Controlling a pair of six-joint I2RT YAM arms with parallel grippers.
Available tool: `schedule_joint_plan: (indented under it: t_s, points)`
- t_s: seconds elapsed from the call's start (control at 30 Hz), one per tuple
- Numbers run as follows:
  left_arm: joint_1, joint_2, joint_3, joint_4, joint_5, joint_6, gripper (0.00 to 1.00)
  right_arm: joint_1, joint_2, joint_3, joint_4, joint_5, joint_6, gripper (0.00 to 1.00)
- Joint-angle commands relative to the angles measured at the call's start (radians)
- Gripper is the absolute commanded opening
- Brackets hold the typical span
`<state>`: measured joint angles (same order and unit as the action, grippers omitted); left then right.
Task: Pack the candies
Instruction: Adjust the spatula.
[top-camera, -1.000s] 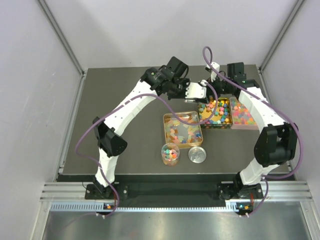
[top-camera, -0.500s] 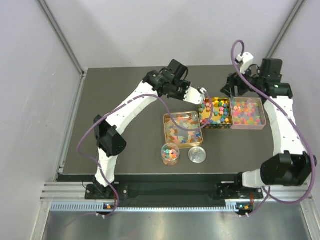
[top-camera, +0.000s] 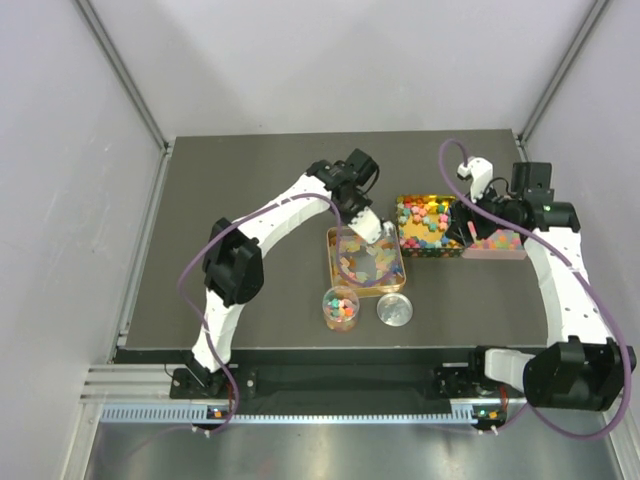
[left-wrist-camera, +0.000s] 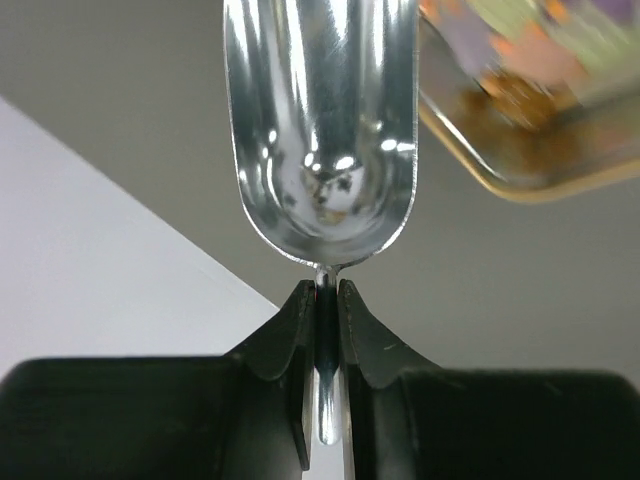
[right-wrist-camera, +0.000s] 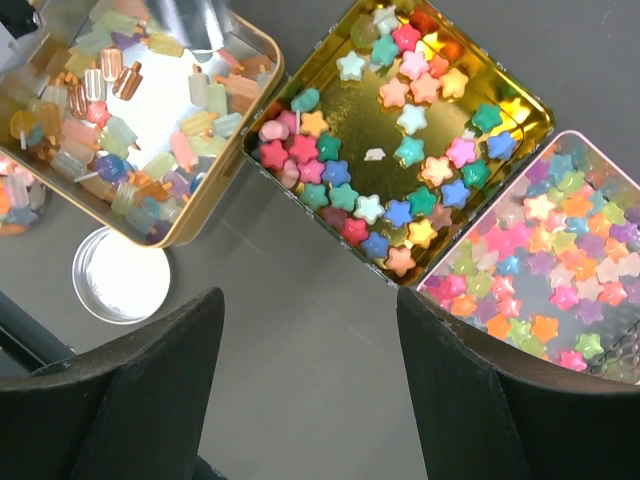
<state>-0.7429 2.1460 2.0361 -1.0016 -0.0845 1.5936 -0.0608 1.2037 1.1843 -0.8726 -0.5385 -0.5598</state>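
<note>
The candies lie in three tins: pale stick-shaped pieces in a gold tin (top-camera: 345, 272) (right-wrist-camera: 250, 85), coloured stars in the middle tin (top-camera: 430, 222) (right-wrist-camera: 505, 85), and smaller stars in a pink tin (top-camera: 497, 243) (right-wrist-camera: 560, 275). A small clear jar (top-camera: 340, 307) holds mixed candies. My left gripper (top-camera: 362, 218) (left-wrist-camera: 322, 290) is shut on the handle of a silver scoop (left-wrist-camera: 320, 130) (top-camera: 375, 233), which is empty and held above the gold tin. My right gripper (top-camera: 468, 228) (right-wrist-camera: 308, 300) is open and empty, above where the middle and pink tins meet.
A round silver lid (top-camera: 394, 310) (right-wrist-camera: 120, 285) lies beside the jar, in front of the gold tin. The tins stand close together on the dark mat (top-camera: 250, 230). White walls enclose the table on three sides.
My left gripper has lowered the scoop toward the gold tin. My right arm has moved to the right, over by the pink tin.
</note>
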Motion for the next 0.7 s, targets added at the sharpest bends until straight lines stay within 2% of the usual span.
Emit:
schedule_joint_plan:
  t_s: [0.0, 0.3, 0.47, 0.67]
  points:
    - [0.022, -0.104, -0.106, -0.052, -0.147, 0.198, 0.0, 0.004, -0.052, -0.005, 0.015, -0.018, -0.009, 0.7]
    - [-0.003, -0.086, -0.168, -0.035, -0.313, 0.212, 0.0, 0.004, -0.067, -0.025, 0.027, -0.032, 0.004, 0.7]
    - [-0.049, -0.029, -0.166, -0.037, -0.47, 0.171, 0.0, 0.003, -0.09, -0.009, 0.004, -0.029, 0.006, 0.7]
    - [-0.102, 0.0, -0.195, 0.02, -0.56, 0.17, 0.0, 0.003, -0.118, 0.024, -0.014, -0.026, 0.014, 0.7]
